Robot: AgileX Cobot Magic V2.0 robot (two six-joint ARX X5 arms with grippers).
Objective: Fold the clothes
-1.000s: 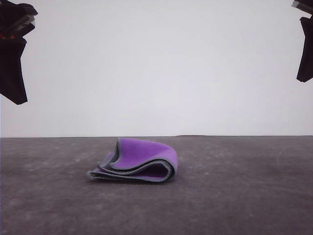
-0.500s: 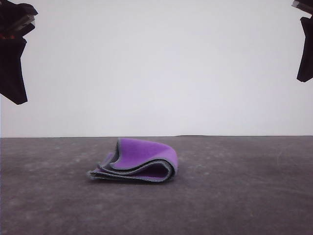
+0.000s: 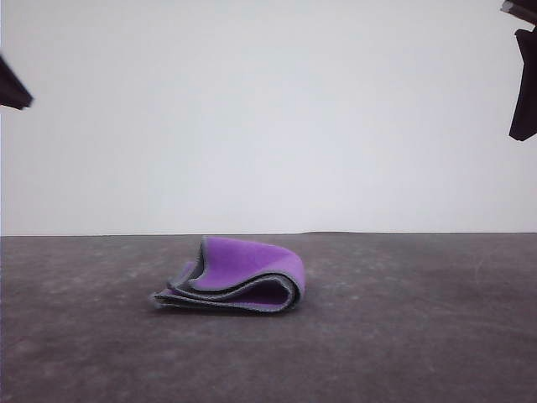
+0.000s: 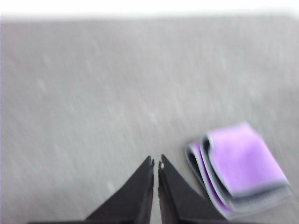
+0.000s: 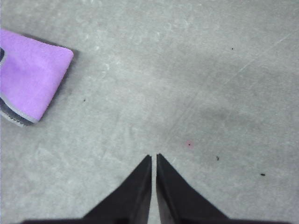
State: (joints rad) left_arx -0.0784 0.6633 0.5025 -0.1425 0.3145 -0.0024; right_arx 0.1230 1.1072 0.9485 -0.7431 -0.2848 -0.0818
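The cloth (image 3: 239, 277) lies folded in a small stack on the grey table, purple face outward, grey stitched edges showing along its open side. It also appears in the left wrist view (image 4: 240, 170) and the right wrist view (image 5: 28, 84). My left gripper (image 4: 156, 162) is shut with nothing in it, high above the table and off to one side of the cloth. My right gripper (image 5: 153, 157) is shut and empty too, above bare table away from the cloth. In the front view a black part of the left arm (image 3: 12, 86) and of the right arm (image 3: 524, 80) hang at the upper corners.
The grey table (image 3: 403, 336) stretches wide around the cloth, with a plain white wall (image 3: 268, 117) behind it. A few small dark specks (image 5: 217, 158) and a pink dot (image 5: 188, 144) mark the surface under the right gripper.
The left arm has risen and pulled back toward the left edge of the front view. The cloth and the right arm have stayed where they were.
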